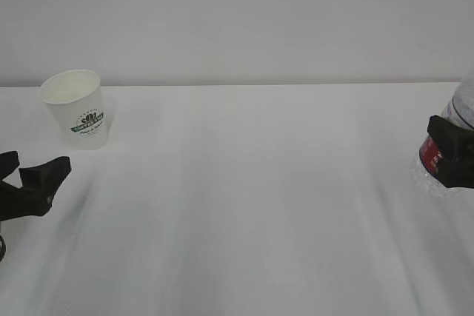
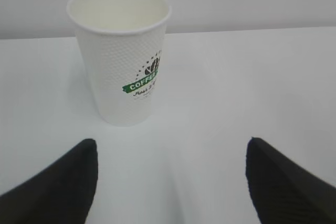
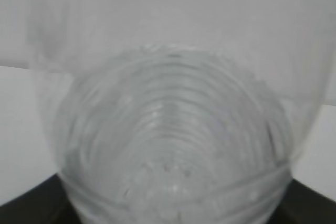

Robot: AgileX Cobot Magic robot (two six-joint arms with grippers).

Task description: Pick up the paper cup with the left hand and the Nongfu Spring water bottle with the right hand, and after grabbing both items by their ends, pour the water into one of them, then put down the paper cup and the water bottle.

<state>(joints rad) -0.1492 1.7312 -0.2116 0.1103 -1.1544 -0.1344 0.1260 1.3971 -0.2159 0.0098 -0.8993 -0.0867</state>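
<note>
L to R, ext view. Left hand point(image 1: 33, 175) sits low at the far L edge of the table point(image 1: 252, 205), jaws spread wide, nothing between them. Paper cup point(image 1: 76, 109) stands upright, mouth up, at approx 1 o'clock from that gripper, near but apart, no contact. L wrist view confirms: cup point(image 2: 122, 56) is ahead and a bit L of centre, fingertips point(image 2: 63, 182) below it on either side, bare table between tips and cup. Cup long axis vertical, so a side grab around the wall works w/ fingers as they stand. Can't tell if there's water inside; interior just reads cream.

Middle of table: bare.

Far R edge: Nongfu Spring water bottle point(image 1: 455, 120) partly cut off by frame, red label showing, upright as far as I can tell. Right hand point(image 1: 453, 155) is on it at label height, black finger across the front. R wrist view is filled w/ the clear ribbed bottle body point(image 3: 173, 145), dark finger edges at both lower corners: jaws at medium width, closed around the bottle. Whether it's lifted or resting on the table: can't tell.

Key relation: cup is the L arm's item, well apart from the R arm. Judgement: whichever way L goes next, the line that counts is fwd toward 1 o'clock, cup centred between the pads.
</note>
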